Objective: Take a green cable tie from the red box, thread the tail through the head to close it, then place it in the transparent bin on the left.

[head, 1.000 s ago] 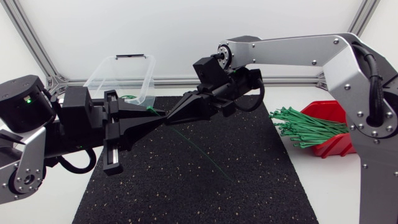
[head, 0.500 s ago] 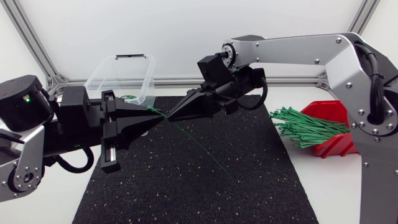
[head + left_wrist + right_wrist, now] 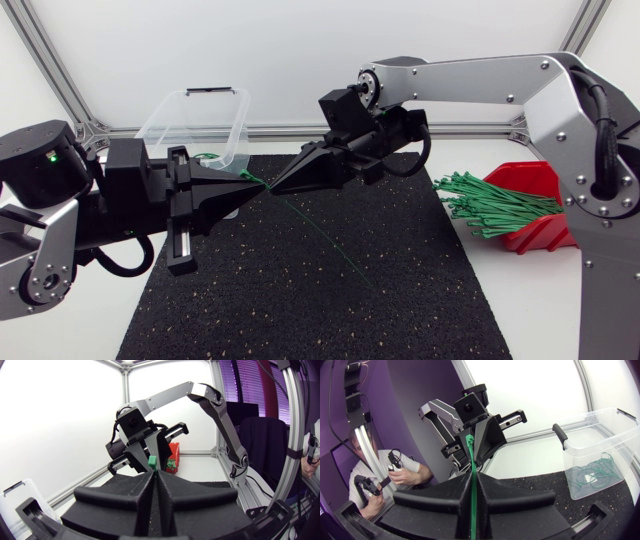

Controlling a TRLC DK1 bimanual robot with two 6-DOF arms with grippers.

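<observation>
Both grippers meet tip to tip over the mat, pinching one green cable tie between them.

My left gripper has its fingers pressed together on the tie's head, which sticks up at their tips. My right gripper is clamped on the strap, which runs along the seam of its fingers. The rest of the cable tie trails down toward the black mat. From above, the two wedge tips hide where head and strap meet. The transparent bin stands just behind my left gripper, with green loops inside. The red box sits well apart to the right, a bundle of ties fanning out of it.
</observation>
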